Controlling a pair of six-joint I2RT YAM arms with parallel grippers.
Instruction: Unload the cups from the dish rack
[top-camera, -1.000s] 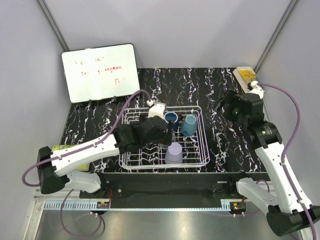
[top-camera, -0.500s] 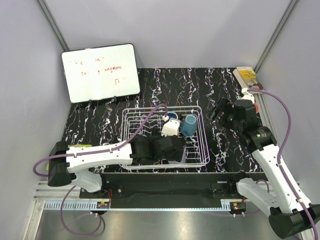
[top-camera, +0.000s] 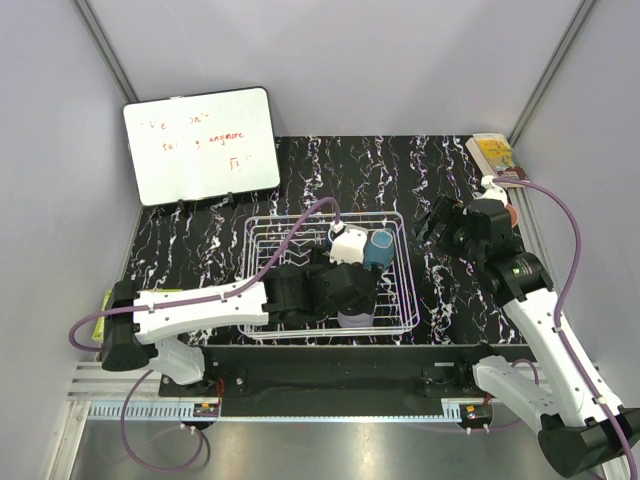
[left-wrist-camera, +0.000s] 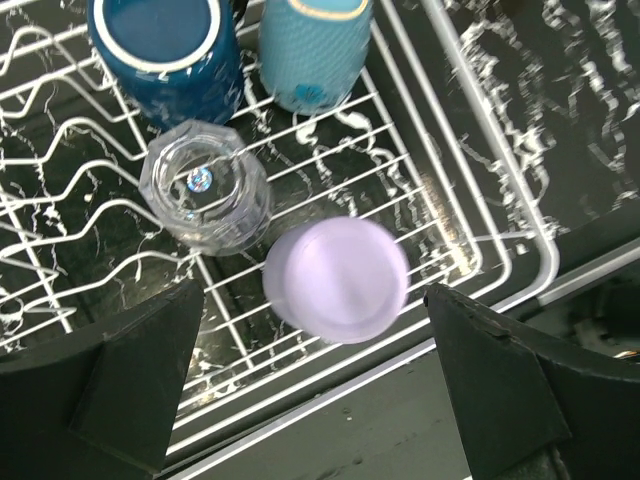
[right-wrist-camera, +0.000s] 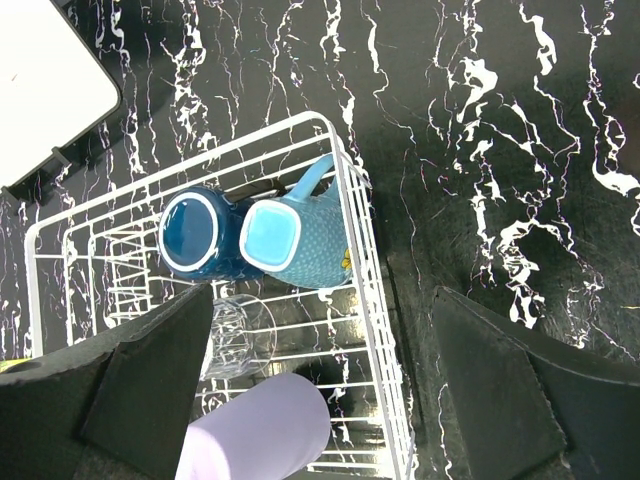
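Note:
The white wire dish rack (top-camera: 411, 285) stands mid-table. In the left wrist view it holds an upside-down lavender cup (left-wrist-camera: 337, 280), a clear glass (left-wrist-camera: 205, 190), a dark blue cup (left-wrist-camera: 165, 45) and a teal cup (left-wrist-camera: 312, 50). My left gripper (left-wrist-camera: 320, 400) is open and hovers above the lavender cup, which sits between the jaws and a little ahead of them. My right gripper (right-wrist-camera: 330, 400) is open and empty above the rack's right rim (right-wrist-camera: 355, 230). The right wrist view also shows the lavender cup (right-wrist-camera: 255, 435) and the teal cup (right-wrist-camera: 290, 240). The salmon pink cup is not clearly in view.
A whiteboard (top-camera: 200, 145) leans at the back left. A yellow packet (top-camera: 493, 152) lies at the back right corner. The black marbled table (top-camera: 330, 170) stretches behind and to the right of the rack. My left arm (top-camera: 200, 305) crosses the rack's front left.
My left gripper has moved right and forward across the rack to above the lavender cup. My right arm shifted slightly left and down, then held still.

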